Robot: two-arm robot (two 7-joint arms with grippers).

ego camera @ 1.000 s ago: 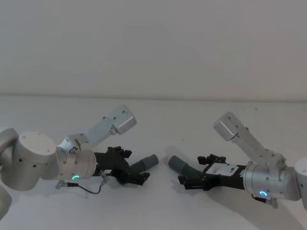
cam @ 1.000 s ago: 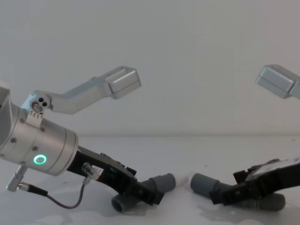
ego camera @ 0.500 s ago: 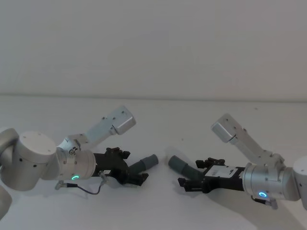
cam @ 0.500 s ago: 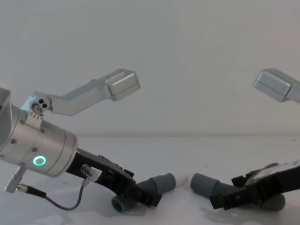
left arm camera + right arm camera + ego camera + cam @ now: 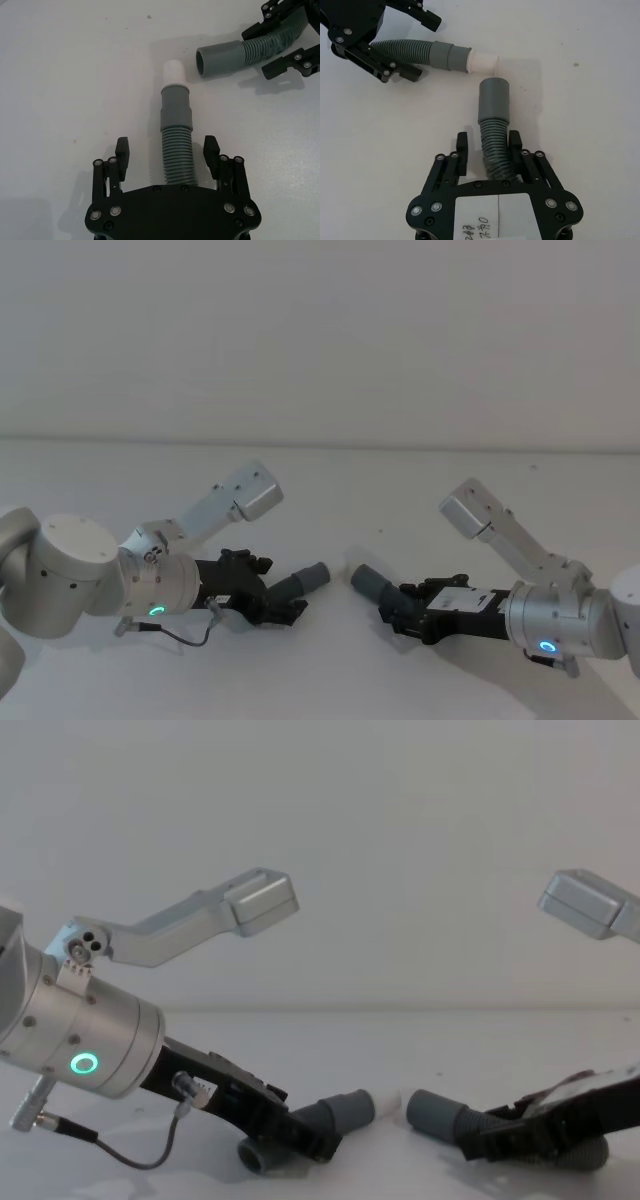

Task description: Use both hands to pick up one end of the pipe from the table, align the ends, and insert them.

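- Head view: both arms reach low over the white table (image 5: 320, 490) towards its middle. The left pincer (image 5: 275, 588) sits over the white-tipped hose (image 5: 305, 580). The right pincer (image 5: 400, 605) sits over the plain-mouthed hose (image 5: 368, 580). The two cuffs point at each other, close but apart.
- Left wrist view: the left pincer (image 5: 166, 147) is released. Its fingers (image 5: 122, 150) straddle the ribbed part of the white-tipped hose (image 5: 175, 115) with a clear gap on each side. The hose lies flat on the table, and its white tip (image 5: 174, 71) is near the round mouth of the plain-mouthed hose (image 5: 220, 54).
- Right wrist view: the right pincer (image 5: 488, 142) is drawn in narrow around the ribs of the plain-mouthed hose (image 5: 494, 105). It is not yet clenched; a slit shows at one finger. The mouth lies just beside the white tip (image 5: 482, 62).
- Chest view: both hoses rest on the table, the white tip (image 5: 385, 1100) and the grey mouth (image 5: 432, 1112) a little apart.
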